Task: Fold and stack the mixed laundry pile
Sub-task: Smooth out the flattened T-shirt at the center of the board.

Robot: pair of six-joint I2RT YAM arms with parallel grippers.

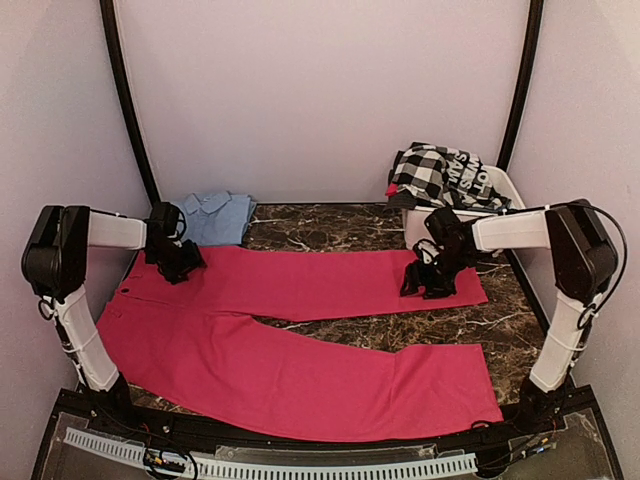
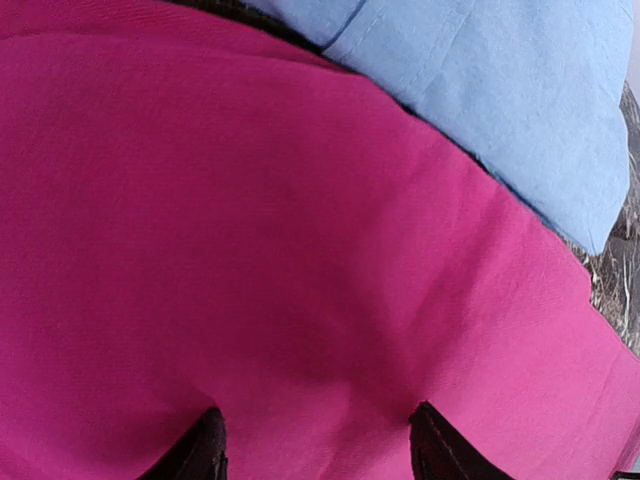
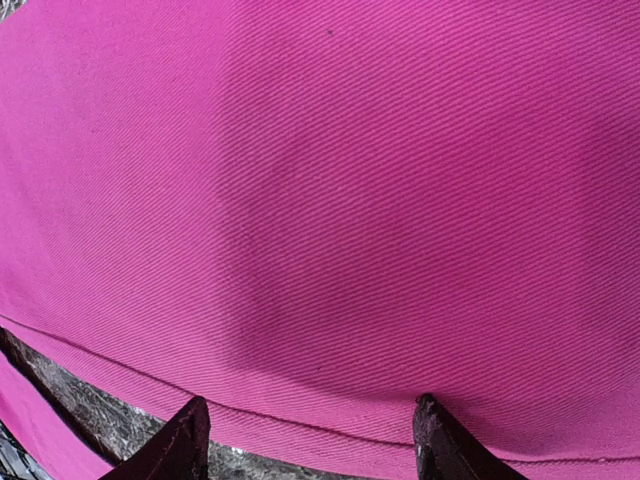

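Magenta-pink trousers lie flat, long axis left-right, waistband left, hems right.

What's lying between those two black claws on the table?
One leg of the pink trousers spans from the left gripper to the right gripper, seen in the top view.

You see only the tips of the left gripper and right gripper, cut off by each wrist view's lower edge. The checked garment hides most of the white tub, and the lettering there is too small to read.
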